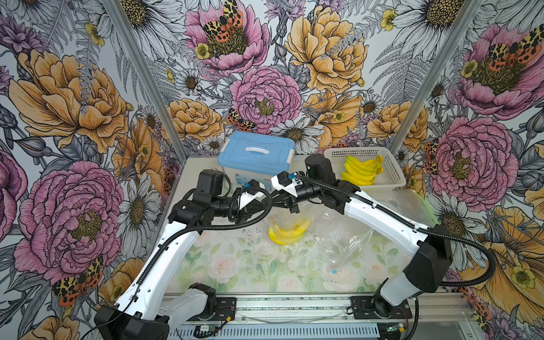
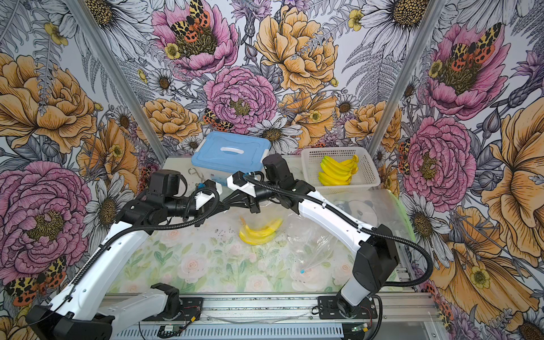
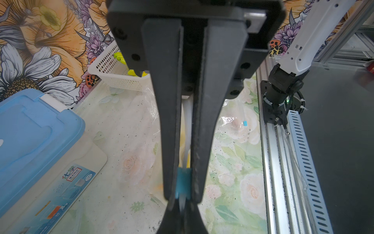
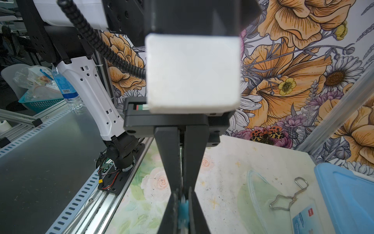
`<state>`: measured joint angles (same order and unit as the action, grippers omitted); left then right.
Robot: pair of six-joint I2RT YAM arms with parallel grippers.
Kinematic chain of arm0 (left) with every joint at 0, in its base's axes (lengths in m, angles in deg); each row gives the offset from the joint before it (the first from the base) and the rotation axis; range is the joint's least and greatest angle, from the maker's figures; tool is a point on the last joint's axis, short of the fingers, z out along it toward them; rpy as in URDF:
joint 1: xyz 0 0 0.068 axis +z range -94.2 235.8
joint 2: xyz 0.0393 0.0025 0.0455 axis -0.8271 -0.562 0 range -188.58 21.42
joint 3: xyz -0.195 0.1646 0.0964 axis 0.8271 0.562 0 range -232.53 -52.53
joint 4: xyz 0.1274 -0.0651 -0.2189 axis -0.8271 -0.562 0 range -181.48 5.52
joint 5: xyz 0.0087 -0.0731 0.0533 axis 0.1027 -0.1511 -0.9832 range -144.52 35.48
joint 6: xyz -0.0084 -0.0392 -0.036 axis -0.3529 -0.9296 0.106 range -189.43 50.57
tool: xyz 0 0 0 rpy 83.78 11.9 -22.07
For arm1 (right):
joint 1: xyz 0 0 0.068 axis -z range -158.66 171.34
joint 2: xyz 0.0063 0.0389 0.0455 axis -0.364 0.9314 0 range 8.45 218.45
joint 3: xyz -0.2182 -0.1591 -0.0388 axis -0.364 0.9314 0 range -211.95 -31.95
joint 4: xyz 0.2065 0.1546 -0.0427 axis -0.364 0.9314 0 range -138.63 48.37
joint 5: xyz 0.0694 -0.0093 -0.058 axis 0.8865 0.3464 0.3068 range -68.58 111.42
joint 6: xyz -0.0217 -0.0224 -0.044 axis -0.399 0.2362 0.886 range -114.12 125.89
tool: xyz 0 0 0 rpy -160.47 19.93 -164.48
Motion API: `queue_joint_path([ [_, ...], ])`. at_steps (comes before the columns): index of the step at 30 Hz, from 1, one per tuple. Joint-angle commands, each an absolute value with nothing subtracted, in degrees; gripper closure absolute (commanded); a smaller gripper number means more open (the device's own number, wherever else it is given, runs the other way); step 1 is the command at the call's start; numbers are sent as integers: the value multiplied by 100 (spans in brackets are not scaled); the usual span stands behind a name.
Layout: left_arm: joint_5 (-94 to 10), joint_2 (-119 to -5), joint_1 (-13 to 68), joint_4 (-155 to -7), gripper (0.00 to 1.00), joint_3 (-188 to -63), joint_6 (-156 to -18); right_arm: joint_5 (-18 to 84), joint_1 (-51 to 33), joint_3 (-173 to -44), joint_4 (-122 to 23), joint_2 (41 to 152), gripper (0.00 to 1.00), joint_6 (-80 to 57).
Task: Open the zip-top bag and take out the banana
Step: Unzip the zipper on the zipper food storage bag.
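Alu rail [image 1: 294, 306] up front, then floral mat [image 1: 235, 265] w/ crinkled spare clear bag [image 1: 341, 244]. Mid-table the grippers meet tip to tip. Left gripper [image 3: 183, 195] clamped on blue slider [image 3: 183, 182]; right gripper [image 4: 183, 187] pressed onto zip-top bag [image 1: 284, 217] top film. Banana [image 1: 290, 234] inside the hanging bag, yellow, blurred. Wrist view only: box label [image 3: 79, 176], Chinese print, unreadable. Rear: blue-lid box [image 1: 256, 153], white mesh basket [image 1: 391, 176] w/ bananas [image 1: 360, 172].

Lab robot cell; aluminium rail [image 1: 279, 307]; floral backdrop panels [image 1: 265, 73]
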<state>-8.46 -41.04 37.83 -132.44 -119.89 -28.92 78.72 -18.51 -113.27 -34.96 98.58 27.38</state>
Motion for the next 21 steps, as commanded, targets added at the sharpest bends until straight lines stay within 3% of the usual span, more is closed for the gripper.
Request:
queue_joint_path([
  [1,-1388,-4025,3912,-13402,100,-12169,-2768,7660,-1553,-11059,-3399,9302,92,2703],
  [21,-2942,-4079,3915,-13383,100,-12377,-2900,6980,-1091,-9763,-3382,7875,87,2280],
])
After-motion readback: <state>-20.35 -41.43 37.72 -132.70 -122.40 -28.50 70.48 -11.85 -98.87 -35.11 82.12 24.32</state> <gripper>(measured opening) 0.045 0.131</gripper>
